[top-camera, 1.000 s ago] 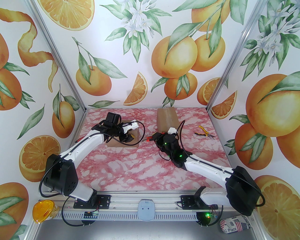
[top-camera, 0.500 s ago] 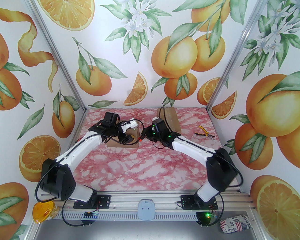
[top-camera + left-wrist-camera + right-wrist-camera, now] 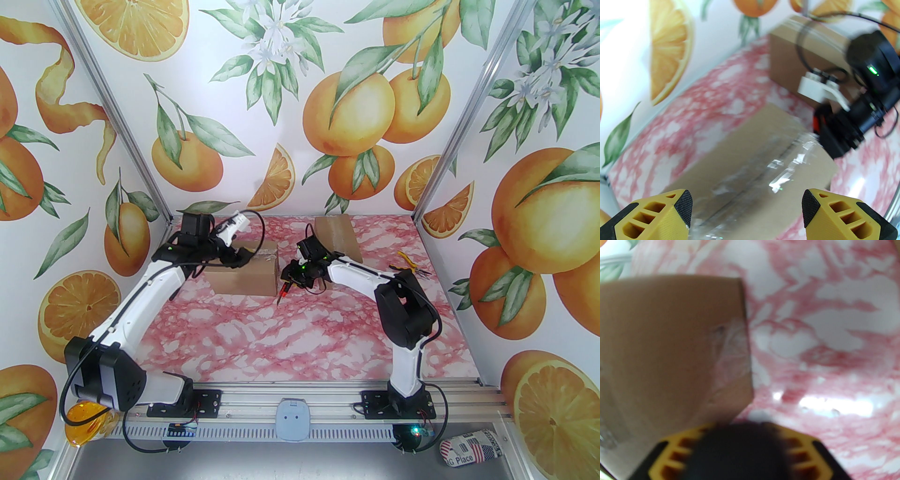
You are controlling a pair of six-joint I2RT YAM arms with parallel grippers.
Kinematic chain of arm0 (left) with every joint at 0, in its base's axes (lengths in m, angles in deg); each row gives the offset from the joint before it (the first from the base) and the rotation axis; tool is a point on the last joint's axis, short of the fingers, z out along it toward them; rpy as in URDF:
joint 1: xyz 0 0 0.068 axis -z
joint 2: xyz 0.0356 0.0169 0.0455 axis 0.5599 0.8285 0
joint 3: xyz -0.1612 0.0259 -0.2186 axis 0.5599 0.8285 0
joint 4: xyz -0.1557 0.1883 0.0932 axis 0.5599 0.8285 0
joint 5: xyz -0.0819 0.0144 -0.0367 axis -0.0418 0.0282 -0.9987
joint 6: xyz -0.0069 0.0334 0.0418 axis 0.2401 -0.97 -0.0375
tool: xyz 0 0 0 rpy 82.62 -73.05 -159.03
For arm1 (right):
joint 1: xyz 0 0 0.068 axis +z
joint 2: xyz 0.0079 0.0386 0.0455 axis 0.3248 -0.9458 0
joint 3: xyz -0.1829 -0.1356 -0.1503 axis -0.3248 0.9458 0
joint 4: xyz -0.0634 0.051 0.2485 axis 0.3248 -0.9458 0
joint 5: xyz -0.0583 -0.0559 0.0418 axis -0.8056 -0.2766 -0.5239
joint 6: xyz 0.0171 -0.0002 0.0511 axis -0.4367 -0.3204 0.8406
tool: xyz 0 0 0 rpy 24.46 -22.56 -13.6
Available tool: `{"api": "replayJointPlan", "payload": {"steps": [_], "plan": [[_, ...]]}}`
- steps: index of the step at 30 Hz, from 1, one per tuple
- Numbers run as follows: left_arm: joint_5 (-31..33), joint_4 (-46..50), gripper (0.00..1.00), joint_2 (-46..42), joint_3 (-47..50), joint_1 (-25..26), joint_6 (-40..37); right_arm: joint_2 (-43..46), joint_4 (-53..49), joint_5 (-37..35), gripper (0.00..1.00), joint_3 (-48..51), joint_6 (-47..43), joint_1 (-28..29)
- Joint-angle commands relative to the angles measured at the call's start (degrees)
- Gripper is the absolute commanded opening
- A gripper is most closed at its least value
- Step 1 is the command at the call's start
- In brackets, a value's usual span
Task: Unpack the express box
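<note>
The express box is a brown carton sealed with clear tape, standing at the left rear of the pink marble table. My left gripper hovers over its back left top, open wide, with nothing between the yellow fingers; the taped top lies below them. My right gripper is at the box's right end, shut on a black tool with a red tip that points down at the table. The right wrist view is blurred and shows the box's side and the dark tool between the fingers.
A second brown carton lies at the back centre. Yellow-handled pliers lie at the right rear. The enclosure walls stand close behind the box. Open marble spreads across the near half of the table.
My left gripper rose off the box top, drew back to the left and opened wider. My right arm swung left to the box's right end, and the tool turned from level to pointing down.
</note>
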Motion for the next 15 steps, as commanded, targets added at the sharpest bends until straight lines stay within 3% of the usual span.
{"api": "replayJointPlan", "payload": {"steps": [1,8,12,15], "plan": [[-1.03,3.07,0.81,6.23,-6.63,-2.42,7.38,1.01,-3.41,-3.77,0.50,-3.77,-1.90,-0.25],[-3.37,10.18,0.82,21.24,-22.00,-4.67,9.19,2.03,-5.86,-7.83,0.69,-4.44,-3.30,-0.88],[-4.05,13.99,0.83,28.13,-30.10,-5.10,8.16,5.87,-6.66,-8.52,0.71,-3.41,-3.98,-0.75],[-5.72,17.69,0.83,32.25,-35.07,-5.79,7.14,9.74,-6.82,-3.87,0.69,-1.70,-4.16,0.25]]}}
